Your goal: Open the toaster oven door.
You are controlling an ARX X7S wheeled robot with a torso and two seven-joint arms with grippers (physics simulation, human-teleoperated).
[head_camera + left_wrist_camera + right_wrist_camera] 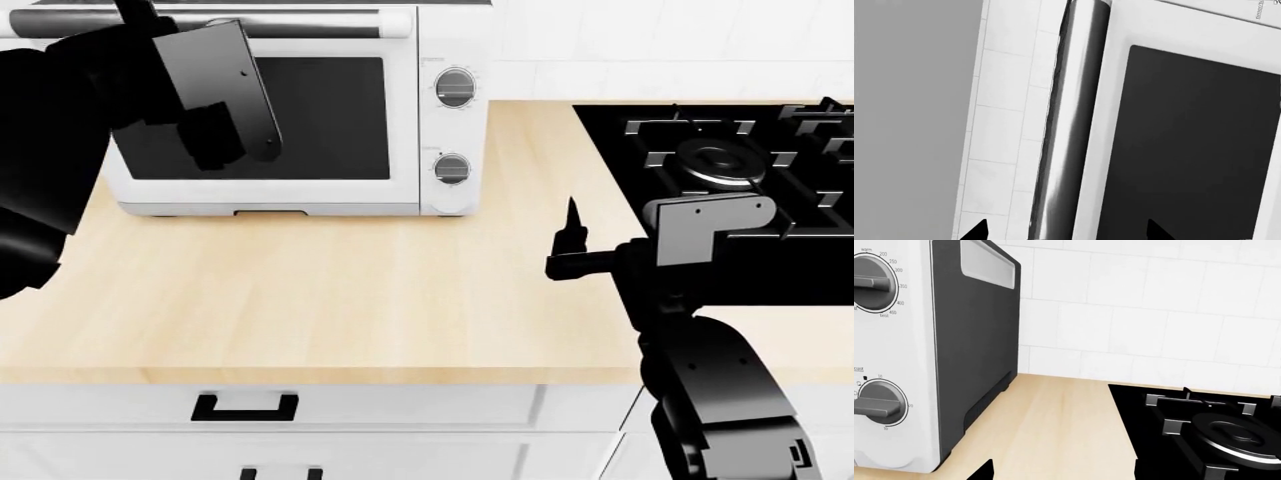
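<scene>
The white toaster oven [447, 130] stands at the back left of the counter, its two silver knobs [455, 87] on the right panel. Its door [334, 120], dark glass in a white frame, looks closed. The silver bar handle [294, 20] runs along the door's top. In the left wrist view the handle [1074, 125] lies between the two black fingertips of my left gripper [1067, 232], which is open around it without touching. My right gripper [567, 245] is open and empty above the counter, right of the oven; its tips [1061, 472] frame bare wood.
A black gas hob [721, 160] is set in the wooden counter [334, 300] at the right. White drawers with black handles [244, 405] sit below the front edge. A tiled wall [1154, 315] stands behind. My left arm hides part of the door.
</scene>
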